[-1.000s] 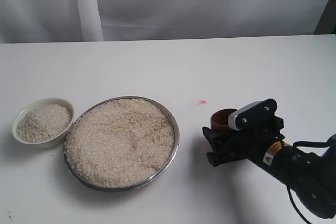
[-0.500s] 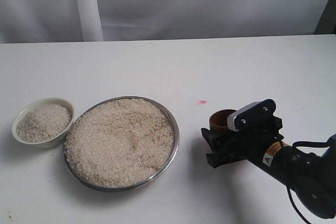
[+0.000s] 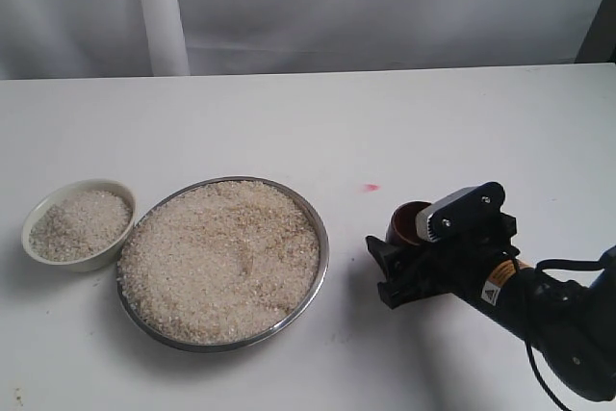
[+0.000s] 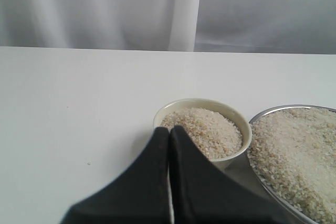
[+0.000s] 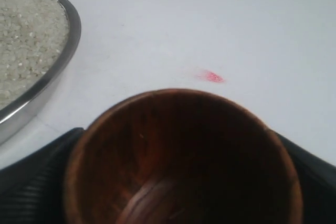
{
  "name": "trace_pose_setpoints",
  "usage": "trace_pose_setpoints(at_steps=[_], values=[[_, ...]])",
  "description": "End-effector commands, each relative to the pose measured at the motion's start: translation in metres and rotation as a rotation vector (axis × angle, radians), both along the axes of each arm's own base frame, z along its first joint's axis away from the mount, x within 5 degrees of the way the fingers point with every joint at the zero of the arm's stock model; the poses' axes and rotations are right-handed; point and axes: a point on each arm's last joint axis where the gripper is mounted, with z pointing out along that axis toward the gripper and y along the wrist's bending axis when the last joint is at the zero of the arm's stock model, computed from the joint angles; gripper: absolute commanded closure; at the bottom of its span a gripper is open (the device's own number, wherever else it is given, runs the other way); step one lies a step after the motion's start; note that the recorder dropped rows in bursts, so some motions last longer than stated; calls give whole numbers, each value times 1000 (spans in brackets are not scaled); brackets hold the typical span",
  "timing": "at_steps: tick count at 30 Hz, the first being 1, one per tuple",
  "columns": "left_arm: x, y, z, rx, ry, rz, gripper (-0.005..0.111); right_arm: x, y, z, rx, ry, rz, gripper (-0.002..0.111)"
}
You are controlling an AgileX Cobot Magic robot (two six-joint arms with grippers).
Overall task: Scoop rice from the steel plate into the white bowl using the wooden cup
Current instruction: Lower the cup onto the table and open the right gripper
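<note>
The steel plate [image 3: 322,249] lies left of the middle, heaped with rice [image 3: 221,257]. To its left the white bowl [image 3: 60,259] also holds rice [image 3: 79,221]. At the right my right gripper [image 3: 385,271] is shut on the wooden cup [image 3: 406,218], low over the table. In the right wrist view the wooden cup [image 5: 178,156] looks empty, with a black finger [image 5: 31,182] against each side. My left gripper [image 4: 169,130] is shut and holds nothing, just in front of the white bowl [image 4: 202,101]. It is out of the exterior view.
A small pink mark [image 3: 371,187] lies on the white table [image 3: 462,122] beyond the cup. A pale curtain [image 3: 308,7] hangs behind the table's far edge. Bare table separates the cup from the plate's rim [image 5: 52,74].
My right gripper has crept slightly left toward the plate, and the cup now shows less behind the wrist. The plate, bowl and rice have not moved.
</note>
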Motion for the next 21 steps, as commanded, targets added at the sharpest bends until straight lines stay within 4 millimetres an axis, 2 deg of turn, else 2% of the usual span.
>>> trace_pose_setpoints(at_steps=[1, 8, 17, 21], values=[[0, 0, 3, -7, -19, -3, 107, 3, 0, 4, 19, -47, 4, 29], [0, 0, 3, -7, -19, -3, 107, 3, 1, 8, 30, -68, 15, 29], [0, 0, 3, -7, -19, -3, 107, 0, 3, 31, 58, -139, 55, 29], [0, 0, 3, -7, -19, -3, 107, -7, 2, 44, 70, -171, 75, 29]])
